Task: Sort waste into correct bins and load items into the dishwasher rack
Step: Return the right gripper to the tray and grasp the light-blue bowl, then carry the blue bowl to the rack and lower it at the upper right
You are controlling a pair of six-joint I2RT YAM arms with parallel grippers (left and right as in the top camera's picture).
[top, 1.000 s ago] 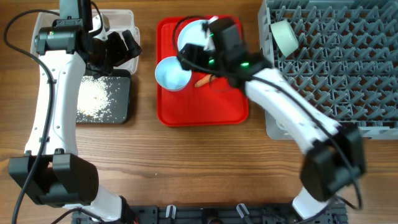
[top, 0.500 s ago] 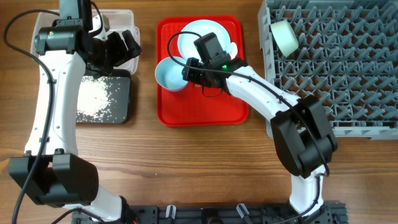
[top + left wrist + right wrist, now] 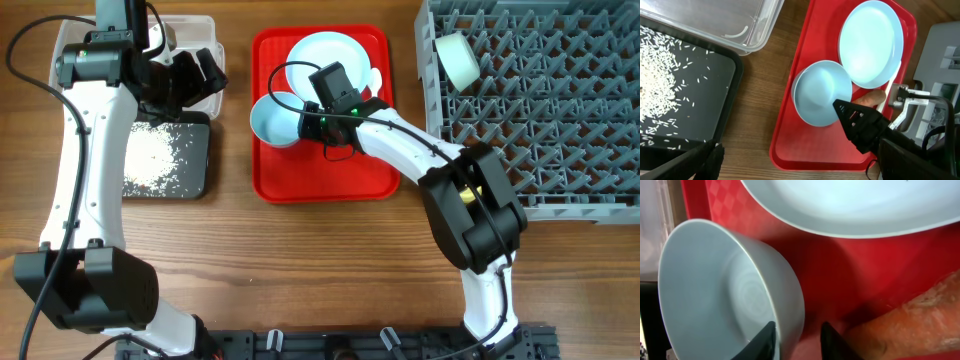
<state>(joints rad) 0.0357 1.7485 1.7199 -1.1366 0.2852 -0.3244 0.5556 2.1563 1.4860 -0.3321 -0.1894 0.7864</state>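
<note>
Right wrist view: the right gripper (image 3: 799, 340) straddles the light-blue bowl (image 3: 715, 295) rim, fingers narrowly apart and not visibly clamped. The bowl sits at the red tray (image 3: 330, 175) left edge, near the carrot (image 3: 900, 325). The left gripper (image 3: 198, 75) is spread wide and empty, left of the tray.

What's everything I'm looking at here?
table: one, brown wood, under everything.
red tray: one, red, table's middle.
plate: one, pale blue, on the red tray.
blue bowl: one, light blue, tray's left edge.
carrot: one, orange, on the tray beside the blue bowl.
spoon: one, white, by the plate, mostly hidden.
clear tub: one, clear, far left.
black tray: one, black, beside the tub.
rice: many grains, white, in the black tray.
rack: one, grey, right side.
green bowl: one, pale green, in the rack's corner.
left gripper: one, black, open above the clear tub.
right gripper: one, black, nearly closed astride the blue bowl's rim.
</note>
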